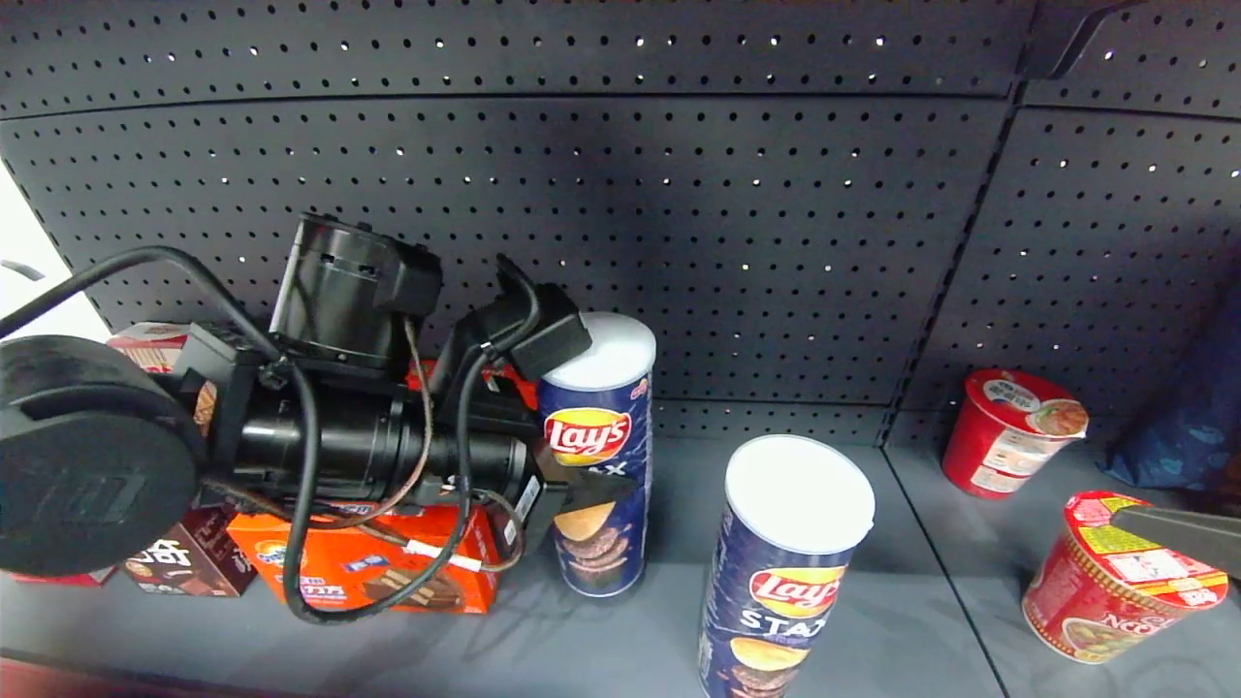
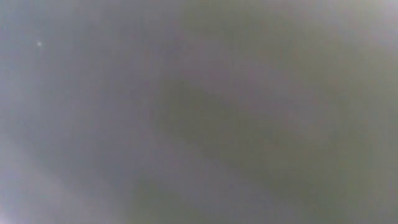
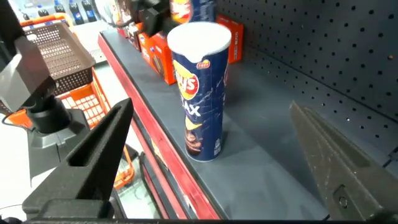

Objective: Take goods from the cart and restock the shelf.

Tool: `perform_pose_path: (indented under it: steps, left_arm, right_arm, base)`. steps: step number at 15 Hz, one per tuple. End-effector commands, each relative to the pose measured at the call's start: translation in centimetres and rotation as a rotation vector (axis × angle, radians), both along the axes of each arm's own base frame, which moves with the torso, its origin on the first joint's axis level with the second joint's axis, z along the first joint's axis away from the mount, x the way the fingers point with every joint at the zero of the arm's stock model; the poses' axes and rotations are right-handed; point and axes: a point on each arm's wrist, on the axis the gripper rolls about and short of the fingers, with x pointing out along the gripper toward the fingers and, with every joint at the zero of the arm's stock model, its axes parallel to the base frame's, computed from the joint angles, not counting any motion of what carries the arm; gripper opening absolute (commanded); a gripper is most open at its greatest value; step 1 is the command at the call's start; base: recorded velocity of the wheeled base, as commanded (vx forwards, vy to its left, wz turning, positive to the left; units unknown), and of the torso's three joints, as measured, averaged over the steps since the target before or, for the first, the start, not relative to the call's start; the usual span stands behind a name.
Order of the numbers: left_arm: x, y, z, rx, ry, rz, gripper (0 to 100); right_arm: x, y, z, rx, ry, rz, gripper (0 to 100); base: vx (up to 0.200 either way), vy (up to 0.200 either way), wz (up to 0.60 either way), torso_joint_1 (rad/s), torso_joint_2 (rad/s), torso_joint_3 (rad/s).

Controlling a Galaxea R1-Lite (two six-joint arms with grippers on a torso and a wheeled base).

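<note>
At the front edge of the shelf (image 1: 679,523) stands the front chip can (image 1: 787,572), upright and free. The right gripper (image 3: 211,112) hangs off that edge with its jaws spread wide, empty, facing this can from the right, along the shelf. The cart (image 3: 62,56) shows behind it. Deeper in, toward the left end, the rear chip can (image 1: 593,456) stands upright beside an orange box (image 1: 359,567). The left gripper (image 1: 582,490) reaches across its front, right against it. I cannot tell whether it is clamping the can or has let go. Farthest off is the pegboard back (image 1: 776,242), with two red noodle cups (image 1: 1013,431) at the right end. To me this looks like the placing step for the rear can. The next move would call for a clean release and a straight pull-back, without tipping the can or brushing the box.
</note>
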Motion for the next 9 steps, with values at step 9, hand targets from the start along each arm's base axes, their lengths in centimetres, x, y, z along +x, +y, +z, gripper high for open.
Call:
perform_pose_path:
  steps: [9]
  left_arm:
    - [5.1,-2.7,-0.3,0.009,-0.002,0.015,0]
  right_arm:
    - [-0.3,-0.2,-0.2,0.004,-0.003,-0.003,100]
  base:
    - [0.0,0.0,0.0,0.0,0.0,0.0]
